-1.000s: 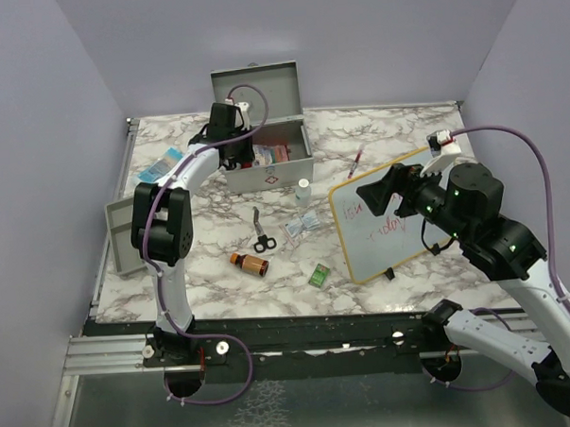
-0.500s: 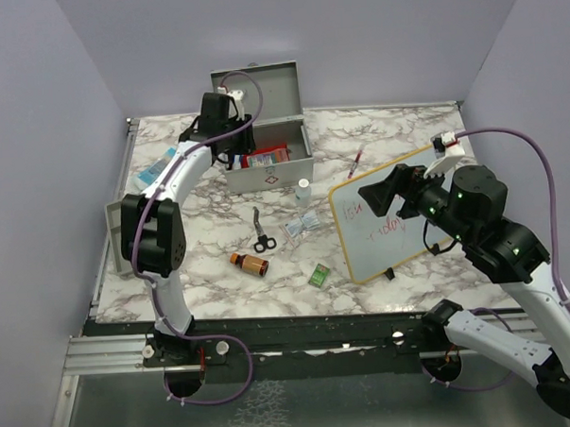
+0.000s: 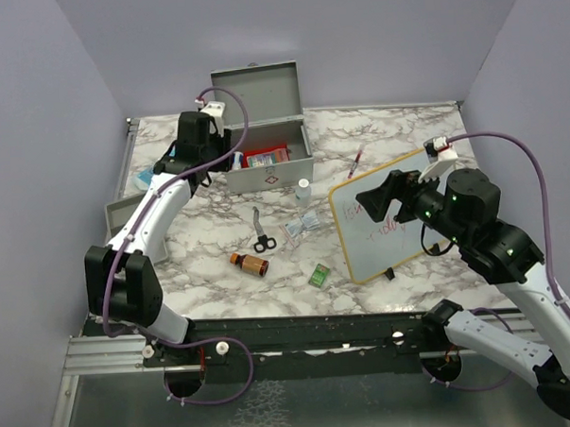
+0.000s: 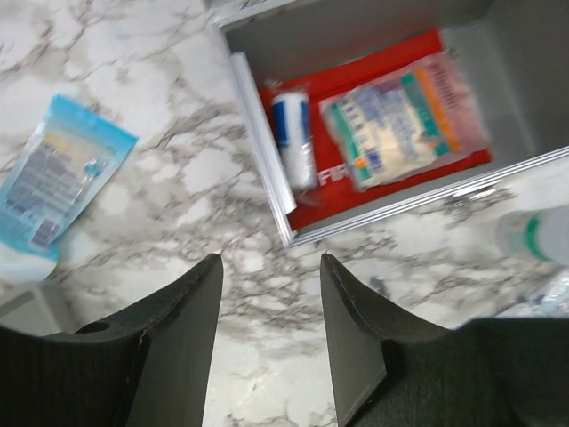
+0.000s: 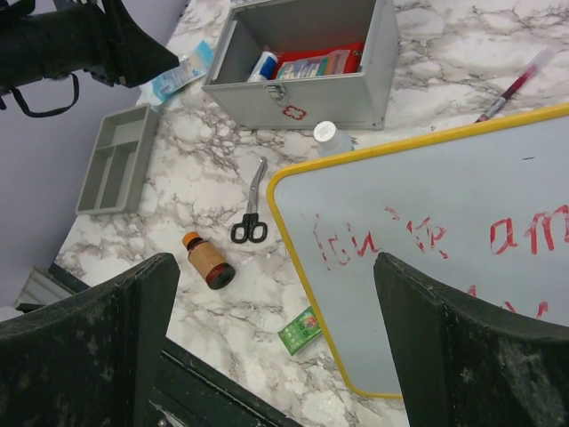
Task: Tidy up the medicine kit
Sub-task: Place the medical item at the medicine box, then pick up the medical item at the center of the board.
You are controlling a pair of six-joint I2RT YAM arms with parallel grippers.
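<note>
Top external: medicine kit (image 3: 270, 174) sat lid-up on worktop (image 3: 404, 133).
Left hand (image 4: 269, 271): hung parted, empty, beside kit.
Right hand (image 5: 276, 265): spread wide, empty.

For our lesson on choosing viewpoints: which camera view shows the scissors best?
Right wrist: the scissors lie large and unobstructed, black handles nearer the arms, blade tips pointing toward the medicine kit. Top external shows them whole but smaller. Left wrist shows only their tip.

high overhead view of the whole table (image 3: 414, 132); both wrist views downward, sharing the medicine kit (image 5: 356, 105)
</note>
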